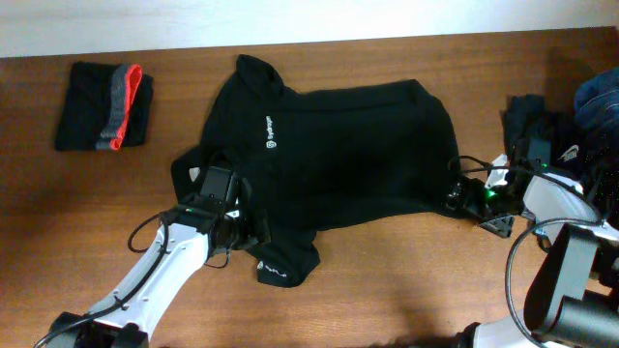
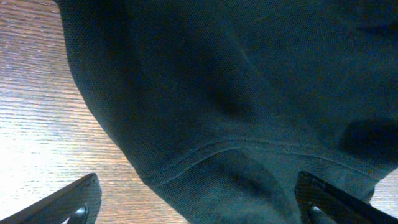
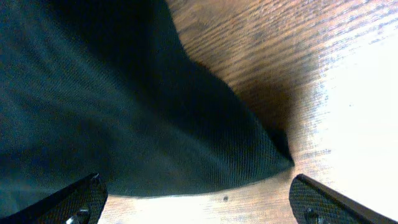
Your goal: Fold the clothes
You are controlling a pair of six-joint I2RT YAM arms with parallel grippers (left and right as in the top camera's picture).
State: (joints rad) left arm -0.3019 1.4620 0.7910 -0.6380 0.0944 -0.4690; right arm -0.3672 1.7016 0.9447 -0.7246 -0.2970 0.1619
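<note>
1. Overhead view: black shirt (image 1: 338,145) lies spread at centre frame on the table (image 1: 387,290).
2. Left claw (image 2: 199,208), released, above hem (image 2: 205,152): shallow bite may slip.
3. Right claw (image 3: 196,205), released, beside corner tip (image 3: 283,160): closing may miss cloth.

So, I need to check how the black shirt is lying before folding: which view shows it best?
Overhead: nearly the whole black shirt shows, spread out, white logo visible. Left wrist shows only a hemmed edge of it; right wrist only a pointed corner.
</note>
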